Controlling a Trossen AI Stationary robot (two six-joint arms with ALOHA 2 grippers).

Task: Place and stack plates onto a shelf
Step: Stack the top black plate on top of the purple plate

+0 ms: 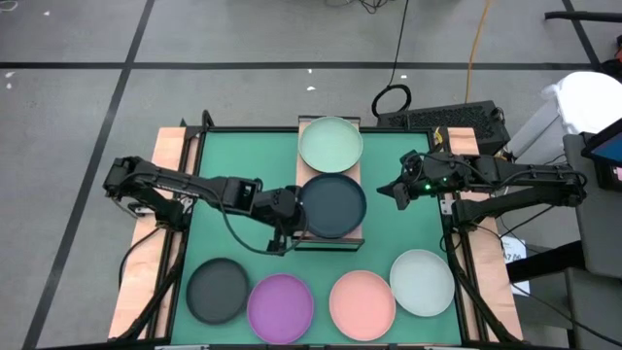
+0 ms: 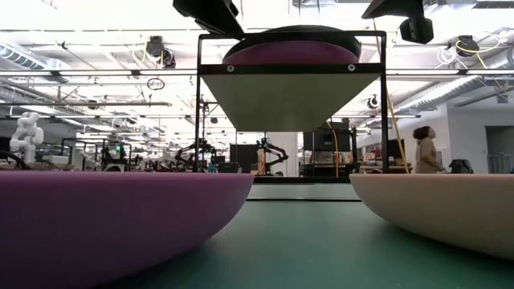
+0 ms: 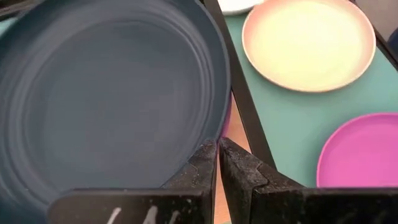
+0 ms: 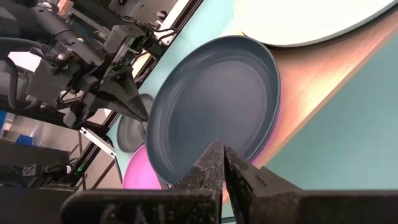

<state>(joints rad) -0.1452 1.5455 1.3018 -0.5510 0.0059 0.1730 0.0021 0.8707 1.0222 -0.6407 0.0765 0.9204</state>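
Note:
The wooden shelf (image 1: 359,178) stands mid-table. A pale green plate (image 1: 330,143) lies on its far end. On its near end a dark grey plate (image 1: 335,205) rests on a purple plate (image 2: 291,53). My left gripper (image 1: 294,218) is at the dark plate's left rim, shut on it. My right gripper (image 1: 396,192) hovers shut and empty to the right of the shelf. Near the table's front edge, a dark grey plate (image 1: 218,289), a purple plate (image 1: 280,306), a pink plate (image 1: 362,303) and a whitish plate (image 1: 422,282) lie on the green mat. My left gripper pinches the dark grey plate's rim (image 3: 221,127) between its two fingertips, on the plate's left near side. The fingers slant down from the table's left. The plate lies roughly level on the purple plate on the shelf.
The shelf stands raised on a black frame (image 2: 197,120), with free mat beneath it. A keyboard (image 1: 442,118) and cables lie beyond the table's far right corner. A person (image 2: 425,149) stands far back in the room.

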